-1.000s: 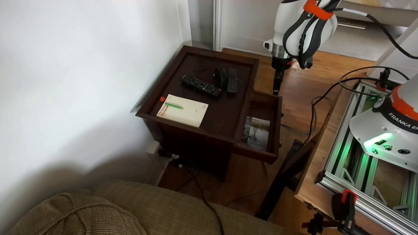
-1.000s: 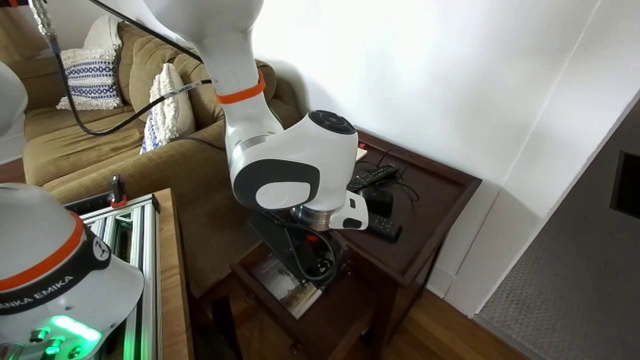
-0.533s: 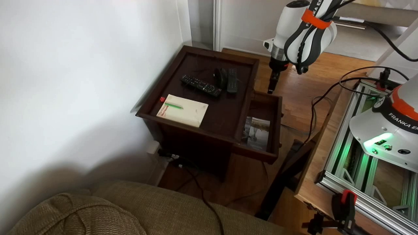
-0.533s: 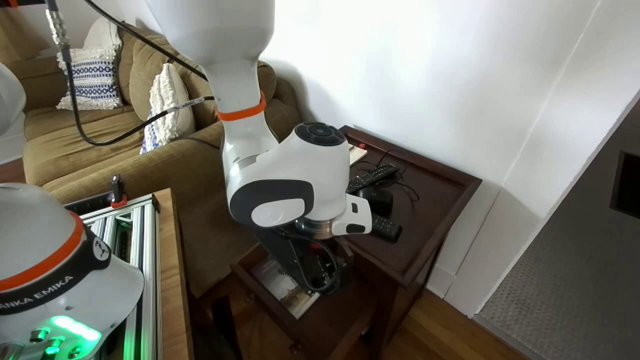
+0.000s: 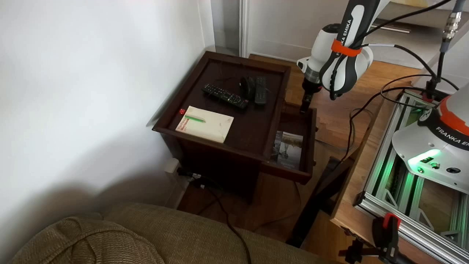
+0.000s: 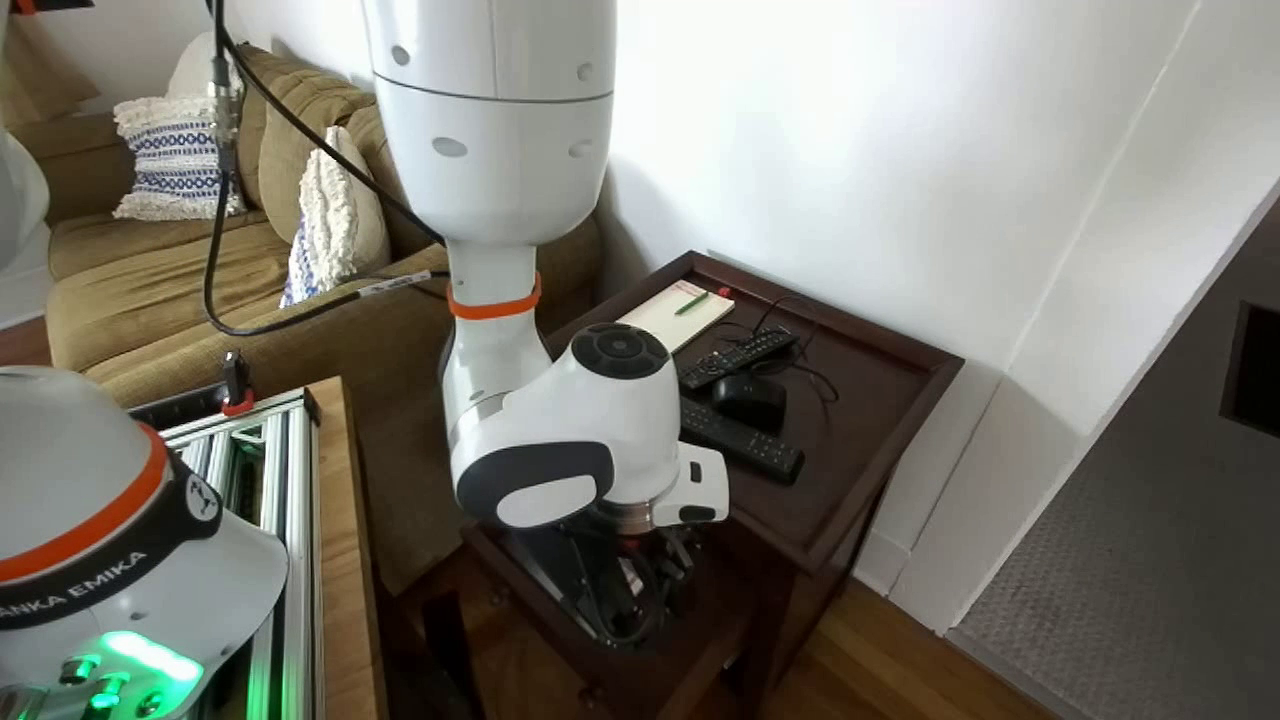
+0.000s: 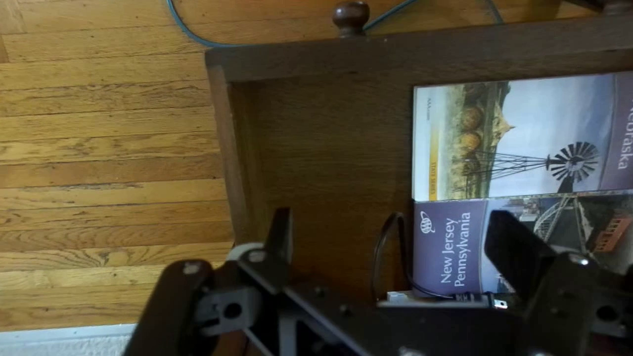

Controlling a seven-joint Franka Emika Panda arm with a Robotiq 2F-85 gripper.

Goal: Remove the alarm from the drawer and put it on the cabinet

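A brown sofa (image 6: 370,345) spreads out near the cabinet (image 5: 253,126), and the white robot arm (image 6: 500,150) bends down beside them. The cabinet is dark reddish-brown, with a raised rim round its flat top. From its side the drawer (image 7: 326,138) stands open, with the gripper (image 7: 389,217) over one end of it, pointing down. The jaws are wide apart; in the wrist view the drawer's bare bottom shows between them. In the drawer the Nebraska booklet (image 7: 529,128) and the New Jersey Pennsylvania booklet (image 7: 455,237) lie side by side. On the cabinet top are a pale booklet (image 5: 210,128), a black remote (image 5: 225,96) and a second remote (image 5: 260,90). Another object (image 6: 752,402), black and blocky, rests there between the two remotes; whether it touches them I cannot tell. A green pen or pencil (image 5: 198,119) lies on the pale booklet, and a small red object (image 5: 182,111) is just beside that booklet's edge
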